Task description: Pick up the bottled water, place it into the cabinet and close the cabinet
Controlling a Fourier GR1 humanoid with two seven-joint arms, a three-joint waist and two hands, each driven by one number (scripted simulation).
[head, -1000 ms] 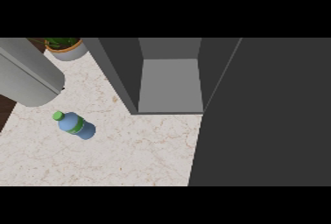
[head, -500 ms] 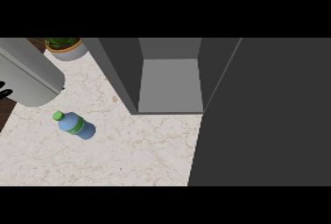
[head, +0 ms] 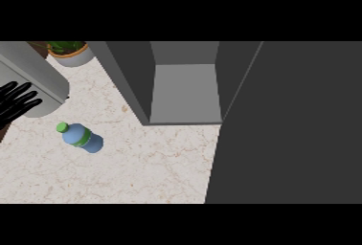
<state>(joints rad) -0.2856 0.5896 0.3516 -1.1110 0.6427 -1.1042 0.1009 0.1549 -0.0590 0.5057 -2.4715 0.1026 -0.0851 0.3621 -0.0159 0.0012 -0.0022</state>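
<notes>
Showing at the view's left edge, left hand (head: 17, 101), black, fingers straight and spread apart, pointing up and to the right, holding nothing. Overlapping the lower end of a grey rounded cylinder-like appliance (head: 32, 79) that runs diagonally from the top left corner. Well clear of the bottled water (head: 81, 137), which sits below and to the right of the fingers, on the pale marbled surface (head: 141, 167). Blue body, green cap toward the upper left, green band around the middle; seen steeply from above, so cannot tell for sure whether standing or tilted. Untouched by anything.

Farther right, past a stretch of bare surface, the cabinet (head: 185, 93): grey, open, with its inner floor and side walls showing. Bottle well apart from its opening, to the lower left of it. Filling the right side of the view, the cabinet door (head: 290, 124), a large dark grey panel swung outward. At the top left, behind the appliance, a potted plant (head: 69, 50) with green leaves. No right hand anywhere in view.
</notes>
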